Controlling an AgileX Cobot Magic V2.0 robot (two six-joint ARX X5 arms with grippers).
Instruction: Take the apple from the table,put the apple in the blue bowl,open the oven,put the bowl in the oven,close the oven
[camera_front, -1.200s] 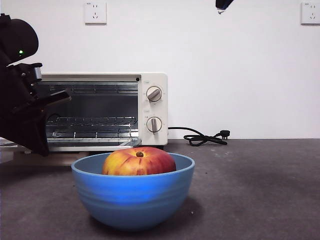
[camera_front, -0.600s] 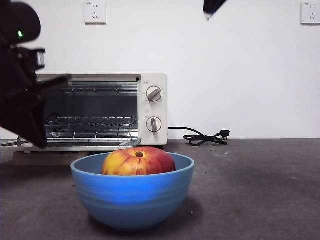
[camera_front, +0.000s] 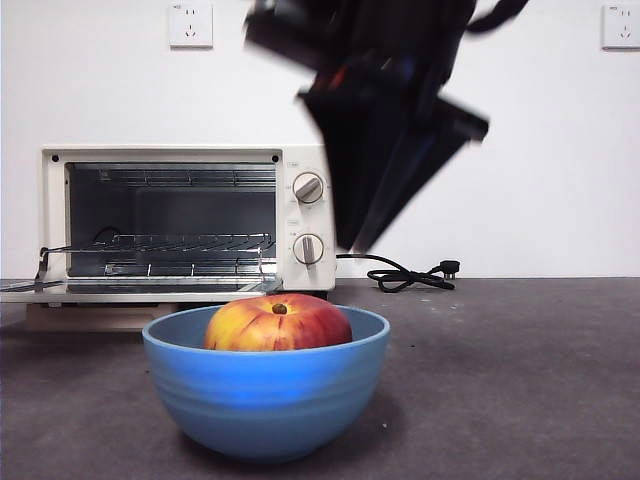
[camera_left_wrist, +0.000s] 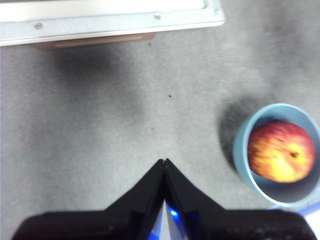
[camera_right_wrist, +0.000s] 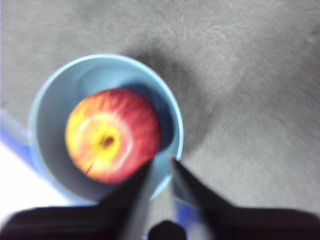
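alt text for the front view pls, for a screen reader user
A red-yellow apple sits in a blue bowl on a grey table. Behind stands a white oven, door open flat; the right gripper, blurred, hangs above the bowl.

Apple (camera_front: 278, 322) in blue bowl (camera_front: 265, 400) on table (camera_front: 520, 380); oven (camera_front: 188, 222) seemingly open.

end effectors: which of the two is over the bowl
The right end effector, its tips still above the bowl rim. The left end effector hangs over bare table, beside the bowl.
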